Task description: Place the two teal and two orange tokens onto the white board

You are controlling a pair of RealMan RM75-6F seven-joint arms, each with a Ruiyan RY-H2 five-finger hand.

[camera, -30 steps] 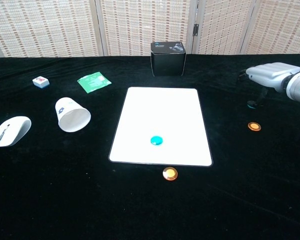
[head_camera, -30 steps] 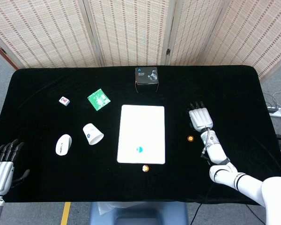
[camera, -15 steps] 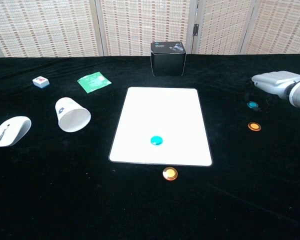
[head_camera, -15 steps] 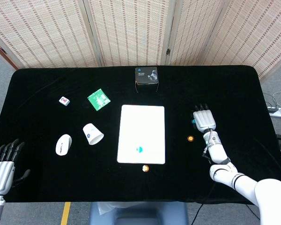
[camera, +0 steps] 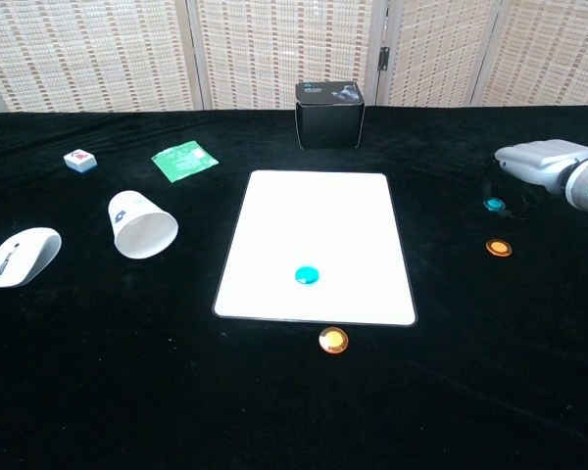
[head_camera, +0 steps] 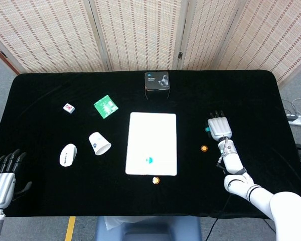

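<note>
Black cloth covers the table (head_camera: 50, 201). One teal round token (camera: 307, 275) lies on the white rectangular board (camera: 314, 215); the second teal token (camera: 494, 205) lies toward the right edge, just beside the right hand (camera: 541, 164), whose grip cannot be told. One orange round token (camera: 498, 248) lies nearby, another orange token (camera: 333, 340) just off the board's near edge. A fumbled pinch could flick the small token away. Only the head view shows the left hand (head_camera: 2, 178), fingers apart, empty.

The table (camera: 98, 392) is covered in black cloth. The board (camera: 317, 235) is plain white, with one teal token (camera: 307, 275) on it. A second teal token (camera: 494, 205) and two orange tokens (camera: 333, 340) (camera: 498, 248) lie on the black. The right hand (camera: 544, 163) is silver-white with dark fingers (head_camera: 216, 114).
</note>
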